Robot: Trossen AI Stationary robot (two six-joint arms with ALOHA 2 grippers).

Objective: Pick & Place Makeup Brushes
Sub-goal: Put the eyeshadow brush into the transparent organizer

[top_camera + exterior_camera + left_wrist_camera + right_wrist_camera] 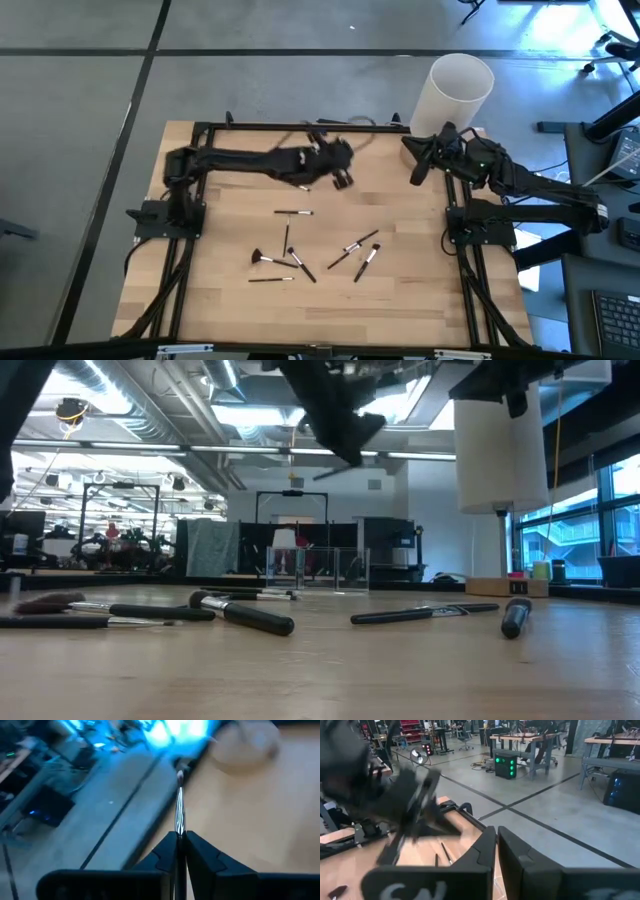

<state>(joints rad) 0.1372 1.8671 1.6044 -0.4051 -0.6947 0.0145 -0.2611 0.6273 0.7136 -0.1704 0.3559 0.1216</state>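
My left gripper [181, 851]: raised over the far middle of the pale wooden table [400, 300], its two dark fingers clenched on one thin makeup brush [180, 812].
Held brush: a slim dark handle, a shiny silvery ferrule and a small dark tip; it stands straight out from between my fingers, pointing towards the table's far right corner.
My right gripper [497, 851]: waits at the far right edge of the table, just beside the tall white cylindrical container [454, 92]; its fingers are pressed together with nothing between them.
Brushes on the table [315, 252]: a loose scatter lying flat on the wood in the near middle, well apart from both my grippers.
Their look: thin dark handles, several with silvery-white ferrules and dark bristle tips.
Fan brush [262, 259]: on the left of the scatter, its dark bristles spread wide.
Lone brush [294, 212]: lies crosswise, farther back than most of the others.
Right pair [360, 252]: two brushes set slantwise, near each other.
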